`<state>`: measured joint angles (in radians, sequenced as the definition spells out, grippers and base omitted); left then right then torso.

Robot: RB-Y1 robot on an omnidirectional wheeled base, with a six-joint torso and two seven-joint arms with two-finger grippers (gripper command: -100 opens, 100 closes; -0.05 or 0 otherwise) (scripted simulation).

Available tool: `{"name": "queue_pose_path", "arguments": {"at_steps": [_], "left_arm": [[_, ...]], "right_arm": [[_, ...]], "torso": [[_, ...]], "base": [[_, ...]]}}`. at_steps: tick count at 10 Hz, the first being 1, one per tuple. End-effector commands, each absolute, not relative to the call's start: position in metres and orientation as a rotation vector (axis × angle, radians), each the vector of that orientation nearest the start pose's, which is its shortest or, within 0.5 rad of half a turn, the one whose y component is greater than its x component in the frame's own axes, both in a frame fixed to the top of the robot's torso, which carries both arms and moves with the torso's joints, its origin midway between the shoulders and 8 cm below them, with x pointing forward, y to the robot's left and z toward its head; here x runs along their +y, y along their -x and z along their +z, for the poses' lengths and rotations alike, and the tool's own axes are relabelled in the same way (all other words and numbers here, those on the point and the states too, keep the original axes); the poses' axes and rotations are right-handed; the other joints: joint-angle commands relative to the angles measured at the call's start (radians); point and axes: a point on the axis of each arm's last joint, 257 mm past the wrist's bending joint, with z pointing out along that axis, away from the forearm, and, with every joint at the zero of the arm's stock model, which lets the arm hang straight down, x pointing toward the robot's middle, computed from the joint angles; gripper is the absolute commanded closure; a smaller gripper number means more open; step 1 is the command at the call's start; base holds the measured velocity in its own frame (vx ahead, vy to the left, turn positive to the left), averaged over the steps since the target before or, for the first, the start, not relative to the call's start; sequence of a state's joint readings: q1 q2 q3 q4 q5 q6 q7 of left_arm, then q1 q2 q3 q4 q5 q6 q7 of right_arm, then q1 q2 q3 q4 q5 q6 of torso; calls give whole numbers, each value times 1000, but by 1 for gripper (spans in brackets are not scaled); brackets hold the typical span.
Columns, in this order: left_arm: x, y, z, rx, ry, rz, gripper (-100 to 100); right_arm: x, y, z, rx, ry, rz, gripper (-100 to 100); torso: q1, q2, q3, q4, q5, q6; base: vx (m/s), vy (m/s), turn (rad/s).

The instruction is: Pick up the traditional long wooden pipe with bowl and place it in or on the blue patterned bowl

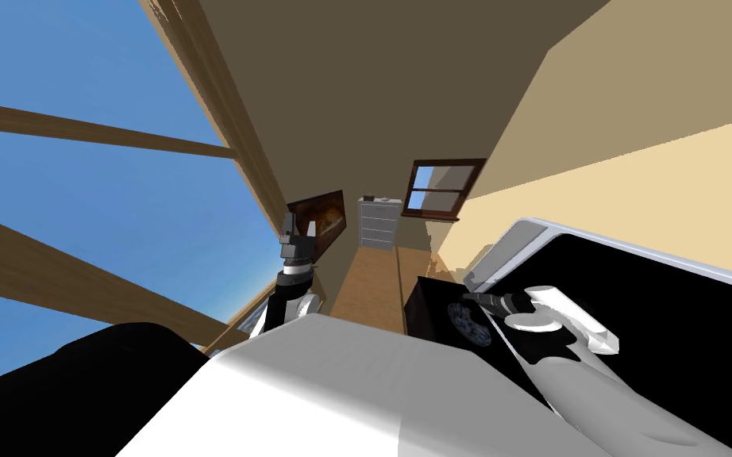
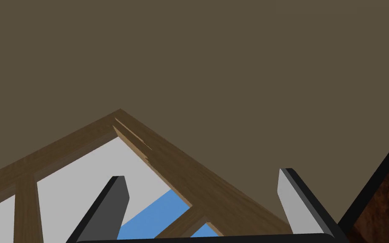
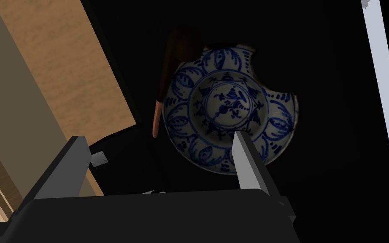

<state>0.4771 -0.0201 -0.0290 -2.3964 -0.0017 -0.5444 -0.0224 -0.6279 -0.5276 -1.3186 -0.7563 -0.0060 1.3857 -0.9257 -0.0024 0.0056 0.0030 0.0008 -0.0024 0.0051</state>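
Note:
The blue patterned bowl (image 3: 230, 109) sits on a black surface (image 3: 337, 147), white with blue leaf marks; dark shapes cut into its far rim. The long pipe (image 3: 159, 110) lies right beside it, its pale brown stem end toward my hand and its dark bowl end by the bowl's rim; I cannot tell whether they touch. My right gripper (image 3: 160, 164) hangs open above both, with nothing between its fingers. In the head view the right gripper (image 1: 469, 299) is over the bowl (image 1: 468, 322). My left gripper (image 1: 297, 226) is raised at my left, open and empty (image 2: 202, 198).
The black surface is a low dark stand (image 1: 428, 305) beside a white-rimmed black slab (image 1: 531, 230). A wooden floor strip (image 1: 372, 286) runs to a white dresser (image 1: 379, 222). A large window (image 1: 78, 198) is close on the left.

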Motion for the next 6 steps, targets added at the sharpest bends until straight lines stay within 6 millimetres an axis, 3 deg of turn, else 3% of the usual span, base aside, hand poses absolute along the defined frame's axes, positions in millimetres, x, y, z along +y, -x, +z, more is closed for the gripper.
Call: {"name": "queue_pose_path", "arguments": {"at_steps": [1,6], "left_arm": [[264,-310,89,471,520,-1352,0],[264,-310,89,471,520,-1352,0]], "right_arm": [[-549,-404,-375,673,2791,-564,0],[-549,-404,-375,672,2791,-564,0]], "torso": [[0,0,0,0,0,0],[0,-5,-3,-1,0,0]], "base": [[-9,1,-9],[0,0,0]]}}
